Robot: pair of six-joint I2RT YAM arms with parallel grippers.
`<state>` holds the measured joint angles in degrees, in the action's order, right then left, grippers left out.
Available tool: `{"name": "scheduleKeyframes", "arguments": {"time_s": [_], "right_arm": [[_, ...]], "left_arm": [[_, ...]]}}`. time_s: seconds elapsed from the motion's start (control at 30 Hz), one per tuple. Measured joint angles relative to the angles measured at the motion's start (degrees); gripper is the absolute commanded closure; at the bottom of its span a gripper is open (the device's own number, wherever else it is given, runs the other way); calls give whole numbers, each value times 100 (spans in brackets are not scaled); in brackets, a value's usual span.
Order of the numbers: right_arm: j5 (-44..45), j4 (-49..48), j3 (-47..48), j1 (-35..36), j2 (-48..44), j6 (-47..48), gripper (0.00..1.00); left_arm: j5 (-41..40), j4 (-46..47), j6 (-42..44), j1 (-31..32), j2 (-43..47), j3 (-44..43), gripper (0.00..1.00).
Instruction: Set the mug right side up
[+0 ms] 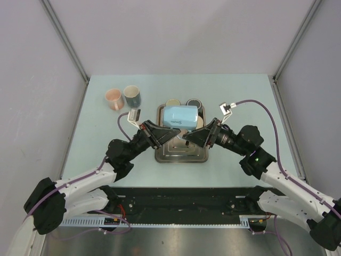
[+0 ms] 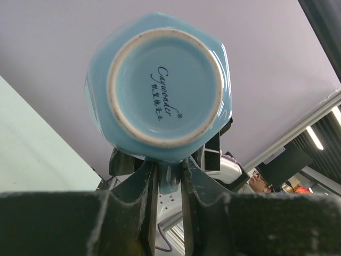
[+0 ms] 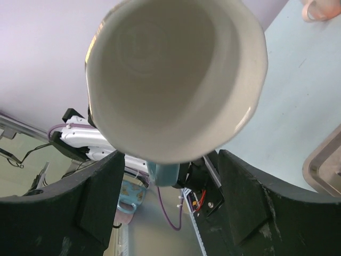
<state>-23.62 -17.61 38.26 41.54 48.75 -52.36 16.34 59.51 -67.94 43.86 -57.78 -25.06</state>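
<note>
A light blue mug (image 1: 180,116) hangs on its side in the air above the metal tray (image 1: 181,155). The left wrist view faces its round base (image 2: 165,80) with printed lettering. My left gripper (image 2: 169,172) is shut on the mug's handle (image 2: 169,180), which is pinched between the two fingers. The right wrist view looks into the mug's white inside (image 3: 176,80), with the blue handle (image 3: 165,173) below it. My right gripper (image 3: 171,162) is open, a finger (image 3: 101,192) on either side of the mug's handle.
A pink cup (image 1: 113,98) and a dark grey-green cup (image 1: 131,96) stand at the table's back left. Two more cups (image 1: 173,102) (image 1: 194,103) sit in the back of the tray. Grey walls enclose the table on three sides.
</note>
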Motion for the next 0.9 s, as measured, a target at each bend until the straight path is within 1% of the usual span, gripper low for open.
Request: {"name": "scheduleKeyframes", "arguments": {"time_s": [0.17,0.4,0.67,0.8,0.87,0.9], "right_arm": [[-136,-197,2,-70,42,-57,31],[-299,-293,7,-70,214,-138,43],[-376,-330,9,-63,284,-177,46],[-376,-415,9,-57,308,-225,57],[-387,-461,11,-55,310,-289,59],[-387,-490,13,-52,313,-317,63]], "left_arm": [[2,0,2,105,-35,0,100],[-22,37,4,170,-76,0,100],[-79,103,46,245,-116,0,100],[-120,149,61,275,-116,0,100],[-144,155,96,280,-116,0,100],[-151,164,101,284,-116,0,100]]}}
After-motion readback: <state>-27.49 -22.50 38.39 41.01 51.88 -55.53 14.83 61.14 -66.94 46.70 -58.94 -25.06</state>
